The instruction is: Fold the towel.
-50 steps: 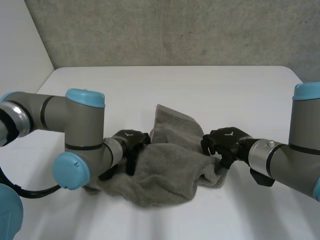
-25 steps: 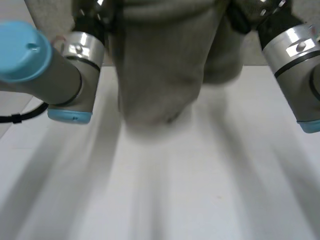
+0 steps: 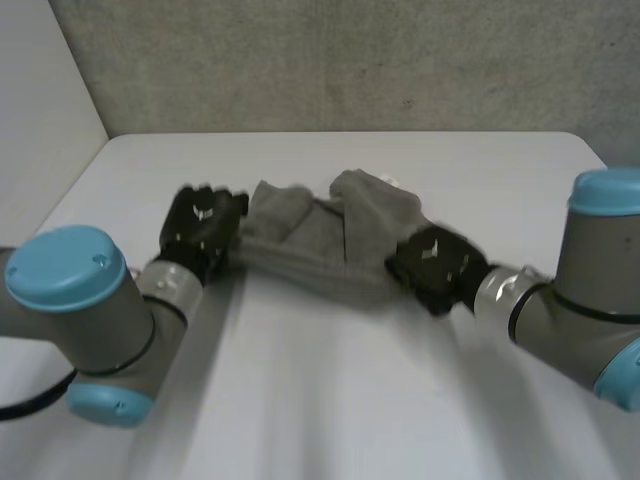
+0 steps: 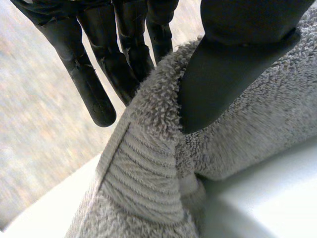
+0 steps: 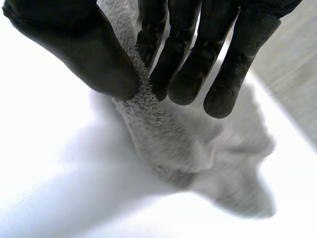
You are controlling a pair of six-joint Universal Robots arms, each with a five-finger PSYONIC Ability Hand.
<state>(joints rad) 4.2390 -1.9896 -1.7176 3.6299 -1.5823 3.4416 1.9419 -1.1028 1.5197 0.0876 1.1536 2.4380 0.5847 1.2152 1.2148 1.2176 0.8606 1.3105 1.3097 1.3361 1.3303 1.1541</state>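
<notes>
towel (image 3: 318, 240): grey, bunched and rumpled, strung between my two hands at the far middle of the worktop (image 3: 330, 400); can't tell if it rests on the surface or hangs just above it
my left hand (image 4: 218, 74): thumb clamped against fingers on the ribbed hem at the towel's left end
my right hand (image 5: 79, 49): thumb and fingers pinched on the towel's edge at its right end
done: both ends gripped; no clean fold visible
left: nearly everything, I judge: spread flat, square the corners, fold over, release
progress: early, by my read
</notes>
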